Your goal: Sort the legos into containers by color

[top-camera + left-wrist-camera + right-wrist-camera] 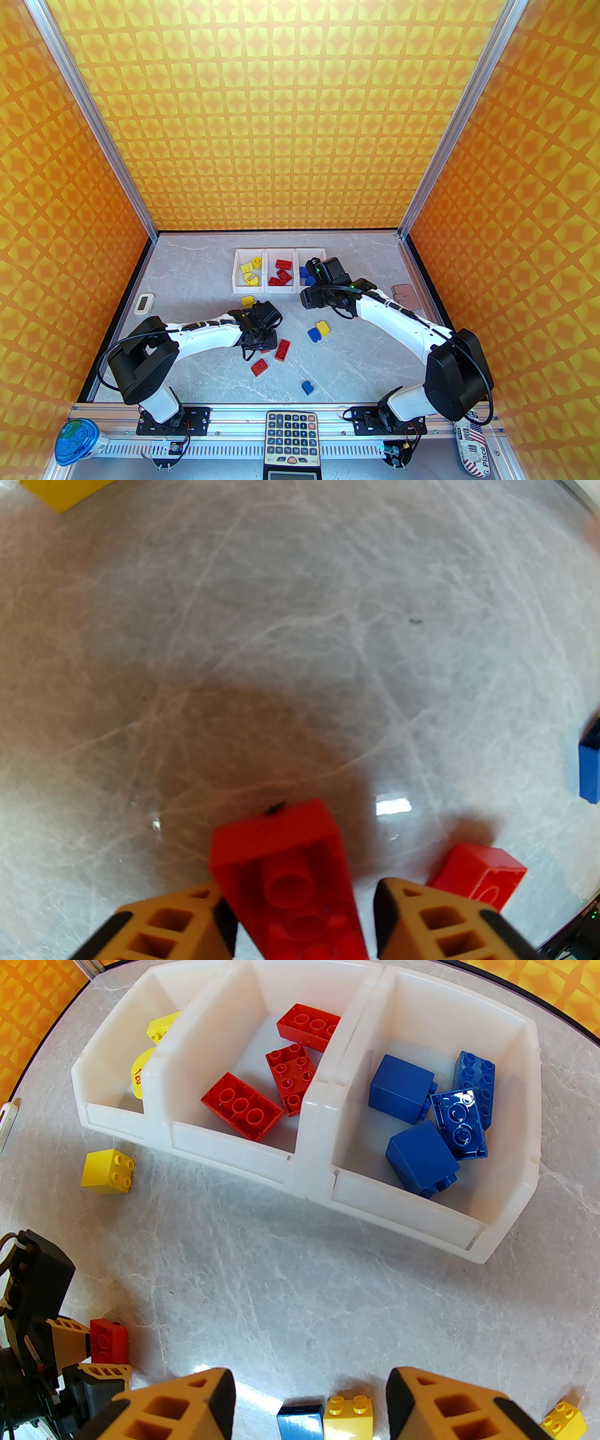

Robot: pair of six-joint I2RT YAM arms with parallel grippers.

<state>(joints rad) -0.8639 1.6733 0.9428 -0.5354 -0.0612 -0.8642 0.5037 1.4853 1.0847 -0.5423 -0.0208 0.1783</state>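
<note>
The three joined white containers (318,1100) hold yellow, red and blue legos, left to right. My left gripper (304,920) is low over the table and shut on a tilted red lego (286,869), hollow underside up. Another red lego (478,873) lies just to its right. In the top view the left gripper (265,344) is beside a red lego (282,349). My right gripper (309,1405) hangs open and empty in front of the blue bin; in the top view it (310,297) covers part of that bin. Loose legos: yellow (107,1171), a blue-yellow pair (318,330), red (259,367), blue (307,386).
A small white device (144,303) lies at the left of the table and a pinkish-brown pad (405,295) at the right. Orange patterned walls close in three sides. A calculator (290,440) and a cup (77,443) sit on the near rail.
</note>
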